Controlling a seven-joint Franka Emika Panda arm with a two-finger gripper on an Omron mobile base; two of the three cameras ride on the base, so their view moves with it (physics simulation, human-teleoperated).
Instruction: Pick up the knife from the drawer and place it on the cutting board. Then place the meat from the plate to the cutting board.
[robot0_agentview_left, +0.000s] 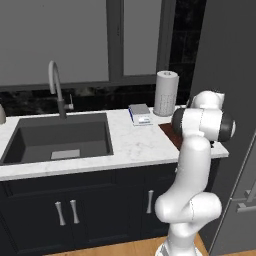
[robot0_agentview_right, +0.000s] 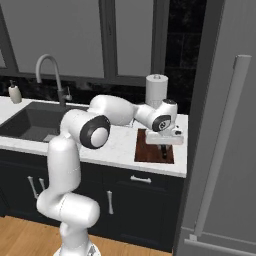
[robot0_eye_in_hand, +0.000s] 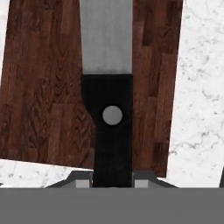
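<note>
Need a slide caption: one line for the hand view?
Hand view: tool shut on the knife, dark handle and grey blade hanging over the reddish-brown cutting board on the marble counter.

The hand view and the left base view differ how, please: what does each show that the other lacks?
Hand view: the knife, dark handle clamped in the shut hand, blade hanging over the board. Left base view: the sink, faucet, paper towel roll and grey scale. Both: the cutting board on the white marble counter.
</note>
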